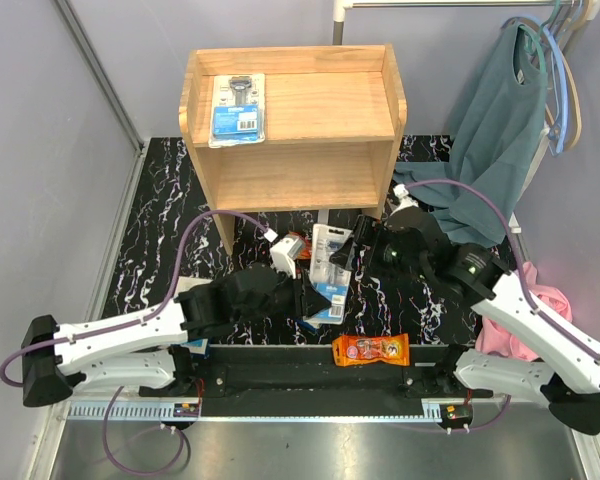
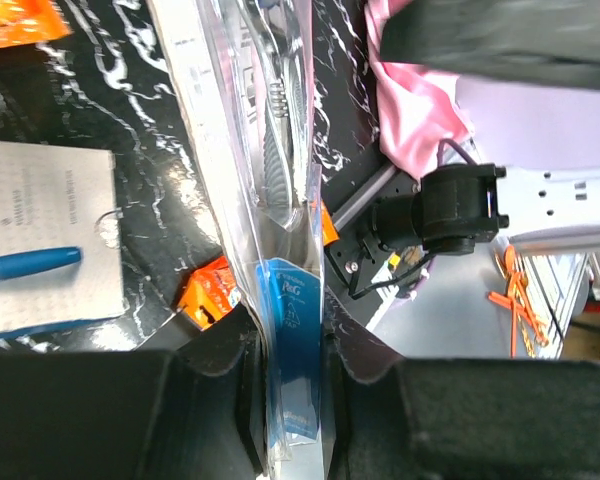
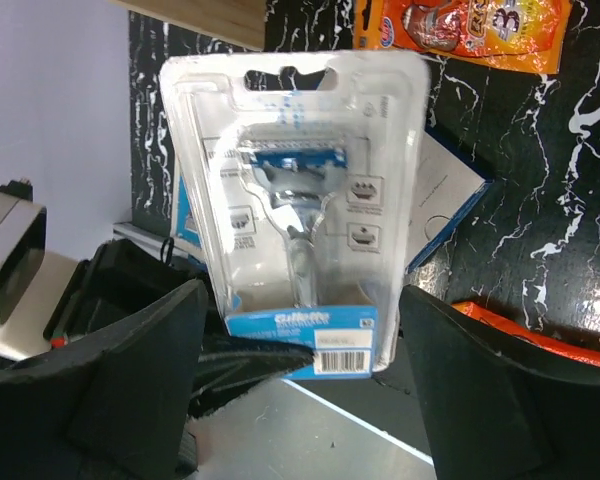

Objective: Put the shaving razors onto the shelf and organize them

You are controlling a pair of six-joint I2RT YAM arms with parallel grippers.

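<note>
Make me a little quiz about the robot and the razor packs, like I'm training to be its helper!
1. True or false: exactly one blister pack lies on the top tier of the shelf.
2. Which one clamps the second blister pack, the one between the arms? A. left pincer B. right pincer
3. Fill in: the glossy packet lying nearest the arm bases is ____ in colour.

Key: 1 true; 2 A; 3 orange.
</note>
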